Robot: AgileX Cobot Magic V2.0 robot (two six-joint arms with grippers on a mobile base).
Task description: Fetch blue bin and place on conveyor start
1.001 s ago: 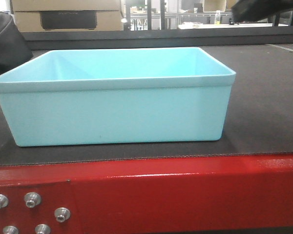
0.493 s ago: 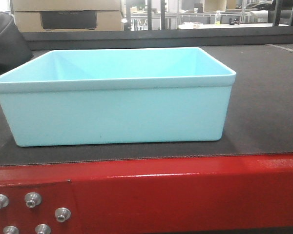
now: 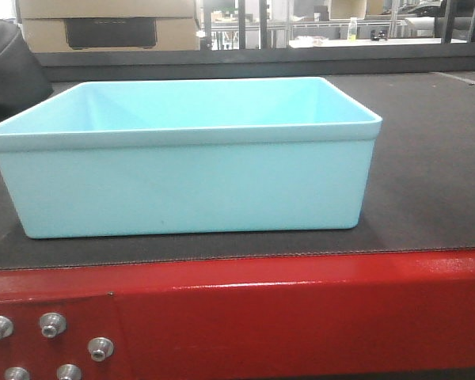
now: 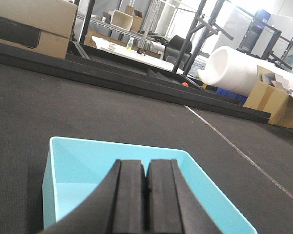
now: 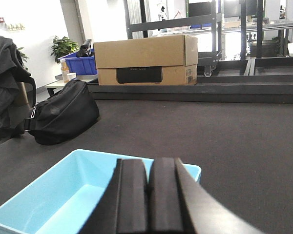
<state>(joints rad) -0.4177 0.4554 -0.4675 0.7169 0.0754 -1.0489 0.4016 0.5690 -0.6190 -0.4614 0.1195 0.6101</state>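
The blue bin [image 3: 190, 182] is a pale turquoise tub resting on the dark conveyor belt [image 3: 427, 182], just behind the red frame [image 3: 301, 317] with silver bolts. It is empty. In the left wrist view the left gripper [image 4: 146, 168] is shut and empty, above the bin [image 4: 73, 165]. In the right wrist view the right gripper [image 5: 149, 168] is shut and empty, above the bin [image 5: 63, 195]. Neither gripper touches the bin. Neither gripper shows in the front view.
A black bag [image 5: 63, 117] lies on the belt at the left, also at the front view's left edge [image 3: 12, 71]. A cardboard box [image 5: 144, 61] stands beyond the belt's far rail. Shelving and boxes [image 4: 273, 102] stand behind.
A dark arm part at the top right of the front view earlier has moved out of sight. The bin has not moved.
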